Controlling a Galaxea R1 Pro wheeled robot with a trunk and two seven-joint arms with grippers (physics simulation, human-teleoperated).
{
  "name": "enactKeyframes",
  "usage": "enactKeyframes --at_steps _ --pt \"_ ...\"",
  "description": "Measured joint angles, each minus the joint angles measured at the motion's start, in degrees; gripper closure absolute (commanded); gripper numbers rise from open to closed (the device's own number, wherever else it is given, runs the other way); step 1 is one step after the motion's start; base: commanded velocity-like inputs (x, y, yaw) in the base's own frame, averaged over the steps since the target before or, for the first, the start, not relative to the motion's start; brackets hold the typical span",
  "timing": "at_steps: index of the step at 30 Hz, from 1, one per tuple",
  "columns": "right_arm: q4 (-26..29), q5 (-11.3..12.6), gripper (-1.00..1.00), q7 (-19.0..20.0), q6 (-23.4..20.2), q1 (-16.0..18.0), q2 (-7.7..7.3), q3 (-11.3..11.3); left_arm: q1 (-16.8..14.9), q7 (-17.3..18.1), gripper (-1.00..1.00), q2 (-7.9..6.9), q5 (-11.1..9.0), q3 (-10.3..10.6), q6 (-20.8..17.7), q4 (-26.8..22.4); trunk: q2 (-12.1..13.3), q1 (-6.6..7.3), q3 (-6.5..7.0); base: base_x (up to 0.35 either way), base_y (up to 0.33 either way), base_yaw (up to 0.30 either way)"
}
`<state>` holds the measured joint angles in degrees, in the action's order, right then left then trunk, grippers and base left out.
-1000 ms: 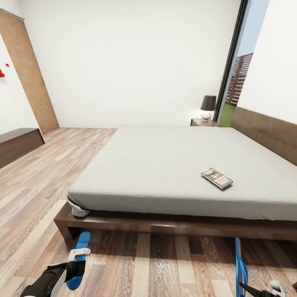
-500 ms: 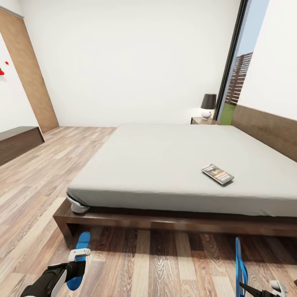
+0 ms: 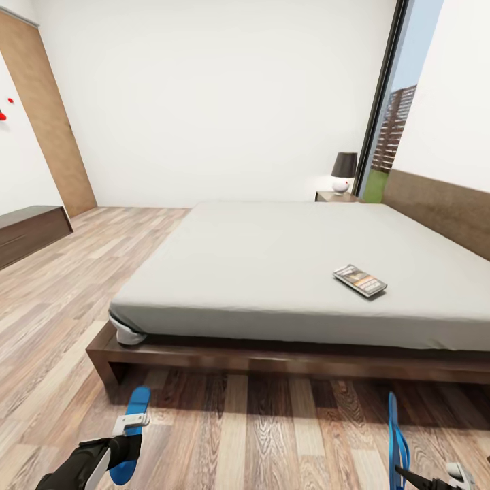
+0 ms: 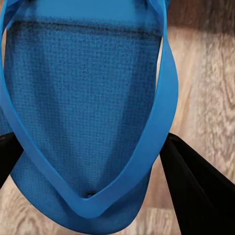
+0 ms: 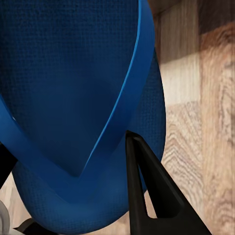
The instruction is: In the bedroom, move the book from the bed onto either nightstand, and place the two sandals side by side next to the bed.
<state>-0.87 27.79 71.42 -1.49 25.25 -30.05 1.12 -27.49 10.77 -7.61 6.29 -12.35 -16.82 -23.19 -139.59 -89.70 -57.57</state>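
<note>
While each end effector grips a sandal [image 3: 131,435], bare floor [image 3: 272,435] borders the bed [image 3: 286,272].

A lamp [image 3: 344,172] with a dark shade and white base stands by the tall window [image 3: 389,122]. A wooden door [image 3: 47,122] and a long low dark cabinet [image 3: 30,233] line the left wall.

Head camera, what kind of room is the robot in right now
A bedroom, most likely. A large low bed with a grey mattress takes up most of the floor, a nightstand carrying a lamp stands at its far side by a tall window, and the floor is light wood planks.
</note>
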Motion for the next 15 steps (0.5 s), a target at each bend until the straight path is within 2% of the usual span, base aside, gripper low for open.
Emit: enactKeyframes --at_steps 9,15 --pt "0.0 0.0 1.00 -0.1 0.0 0.0 0.00 0.0 0.0 0.0 1.00 0.00 0.0 0.0 0.0 0.0 -3.6 -1.98 -1.62 0.000 0.000 0.000" --pt "0.0 0.0 1.00 -0.1 0.0 0.0 0.00 0.0 0.0 0.0 1.00 0.00 0.0 0.0 0.0 0.0 -3.7 -2.14 -2.94 0.000 0.000 0.000"
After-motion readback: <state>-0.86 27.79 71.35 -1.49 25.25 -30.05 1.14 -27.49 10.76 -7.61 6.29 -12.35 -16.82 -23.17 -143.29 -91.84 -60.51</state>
